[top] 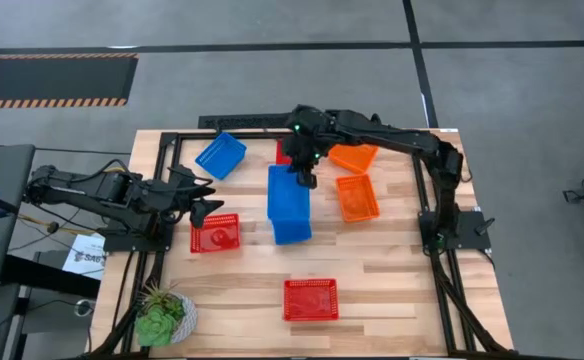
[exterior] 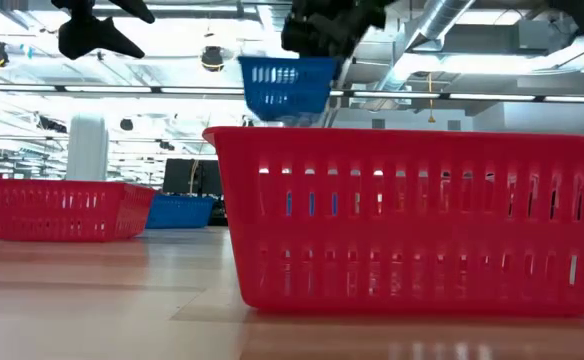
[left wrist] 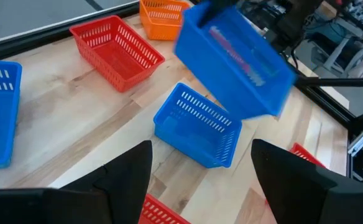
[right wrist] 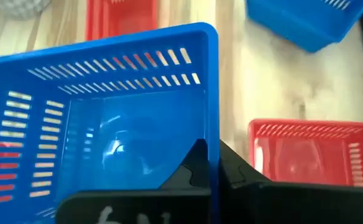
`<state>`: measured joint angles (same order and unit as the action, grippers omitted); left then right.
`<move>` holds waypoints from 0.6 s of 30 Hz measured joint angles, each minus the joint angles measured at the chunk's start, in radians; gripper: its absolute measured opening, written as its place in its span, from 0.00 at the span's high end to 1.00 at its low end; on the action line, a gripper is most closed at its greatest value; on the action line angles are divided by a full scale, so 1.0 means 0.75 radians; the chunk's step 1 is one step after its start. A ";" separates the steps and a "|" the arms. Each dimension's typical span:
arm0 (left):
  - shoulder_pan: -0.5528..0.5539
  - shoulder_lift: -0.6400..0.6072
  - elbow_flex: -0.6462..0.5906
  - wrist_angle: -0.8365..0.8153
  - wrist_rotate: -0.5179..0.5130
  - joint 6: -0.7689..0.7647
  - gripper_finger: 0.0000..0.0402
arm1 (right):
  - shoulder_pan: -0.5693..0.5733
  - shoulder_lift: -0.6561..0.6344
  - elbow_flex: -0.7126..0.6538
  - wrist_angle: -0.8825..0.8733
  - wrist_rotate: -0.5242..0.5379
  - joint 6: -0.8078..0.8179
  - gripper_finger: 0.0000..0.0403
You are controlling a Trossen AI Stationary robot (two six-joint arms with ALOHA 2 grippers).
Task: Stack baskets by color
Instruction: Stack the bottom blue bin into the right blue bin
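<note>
My right gripper is shut on a blue basket and holds it in the air above the middle of the table. In the low view this basket hangs high under the gripper. Below it a second blue basket sits on its base on the table. A third blue basket lies at the far left. Two orange baskets are at the far right, and red baskets lie nearer. My left gripper hovers open at the left, holding nothing. My right gripper has the blue basket by the rim of one side wall. One finger is inside the basket and the other outside. The fingers slant down from the far right. The basket hangs tilted, lifted clear of the table and of the basket below.
A potted green plant stands at the near left corner. Another red basket shows partly behind the right arm at the far side. Bare wood lies between the near red basket and the blue ones. A black frame edges the table.
</note>
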<state>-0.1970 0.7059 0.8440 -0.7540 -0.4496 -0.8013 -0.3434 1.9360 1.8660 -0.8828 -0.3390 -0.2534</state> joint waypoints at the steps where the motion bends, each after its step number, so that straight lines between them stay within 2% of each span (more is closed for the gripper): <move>1: 0.000 0.001 0.000 -0.003 0.000 0.007 0.35 | -0.015 0.001 -0.022 0.042 -0.034 -0.003 0.99; 6: 0.001 0.001 0.000 -0.006 -0.020 0.017 0.35 | -0.048 0.003 -0.138 0.161 -0.233 -0.016 0.99; 12: 0.001 0.001 0.000 0.003 -0.056 0.050 0.35 | -0.047 0.004 -0.280 0.280 -0.261 -0.034 0.99; 18: 0.001 0.001 0.000 0.004 -0.060 0.019 0.35 | -0.017 0.004 -0.327 0.323 -0.294 -0.090 0.99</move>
<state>-0.1967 0.7063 0.8440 -0.7512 -0.4947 -0.7869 -0.3564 1.9388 1.6206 -0.6404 -0.5591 -0.3211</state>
